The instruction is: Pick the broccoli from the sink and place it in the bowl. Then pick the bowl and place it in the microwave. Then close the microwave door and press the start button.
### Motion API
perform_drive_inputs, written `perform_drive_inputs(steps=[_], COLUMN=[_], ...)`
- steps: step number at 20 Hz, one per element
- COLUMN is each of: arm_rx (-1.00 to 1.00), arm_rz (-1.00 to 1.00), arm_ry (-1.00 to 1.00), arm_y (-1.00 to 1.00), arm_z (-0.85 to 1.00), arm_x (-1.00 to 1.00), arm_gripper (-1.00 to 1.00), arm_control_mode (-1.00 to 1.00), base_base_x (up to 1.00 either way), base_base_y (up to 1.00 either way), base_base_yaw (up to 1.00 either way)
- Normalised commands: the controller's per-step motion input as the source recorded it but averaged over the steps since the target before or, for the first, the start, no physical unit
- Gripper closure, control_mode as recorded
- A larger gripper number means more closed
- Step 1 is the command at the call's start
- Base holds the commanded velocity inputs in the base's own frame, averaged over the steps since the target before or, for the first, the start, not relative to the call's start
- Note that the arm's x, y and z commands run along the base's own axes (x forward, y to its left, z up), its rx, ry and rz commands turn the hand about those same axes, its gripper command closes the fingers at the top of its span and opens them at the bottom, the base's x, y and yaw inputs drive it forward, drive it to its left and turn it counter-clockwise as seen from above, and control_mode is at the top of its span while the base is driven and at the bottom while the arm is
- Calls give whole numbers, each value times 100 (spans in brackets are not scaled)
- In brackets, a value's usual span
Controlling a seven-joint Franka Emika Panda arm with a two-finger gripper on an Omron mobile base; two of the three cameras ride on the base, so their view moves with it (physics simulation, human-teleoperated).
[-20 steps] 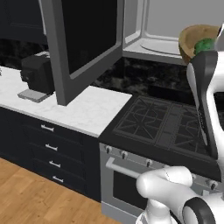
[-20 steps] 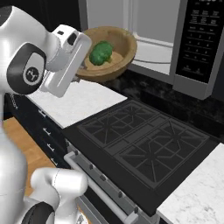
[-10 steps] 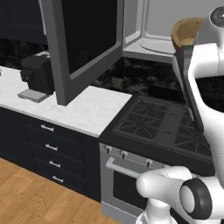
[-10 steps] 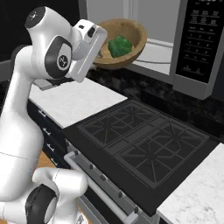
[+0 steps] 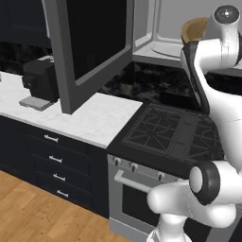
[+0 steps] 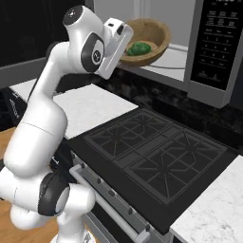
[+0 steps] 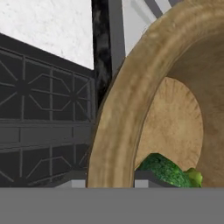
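In the right base view, the bowl (image 6: 147,40) sits at the upper centre of the frame, raised at the mouth of the microwave (image 6: 216,47), whose button panel lies to its right. The broccoli (image 6: 138,48) lies in the bowl. The end effector (image 6: 124,47) meets the bowl's left rim. The stove (image 6: 152,156) lies below, centre frame. In the left base view, the microwave door (image 5: 90,47) stands swung out at upper left, above the table (image 5: 90,118); a coffee machine (image 5: 40,82) stands on the table at far left.
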Motion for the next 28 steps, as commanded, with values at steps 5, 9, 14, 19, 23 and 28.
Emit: perform_drive_inputs(steps=[5, 9, 14, 19, 23, 28], arm_rx=[3, 1, 0, 0, 0, 0], arm_rz=[0, 0, 0, 0, 0, 0], arm_ry=[1, 1, 4, 4, 10, 12], arm_y=[-29, -25, -10, -9, -3, -9], arm_z=[0, 0, -2, -6, -30, -26], arm_x=[94, 82, 71, 59, 42, 37], arm_gripper=[100, 100, 100, 100, 100, 100], arm_control_mode=[-100, -100, -100, -100, -100, -100], base_base_x=[0, 0, 0, 0, 0, 0], base_base_y=[0, 0, 0, 0, 0, 0], base_base_yaw=[0, 0, 0, 0, 0, 0])
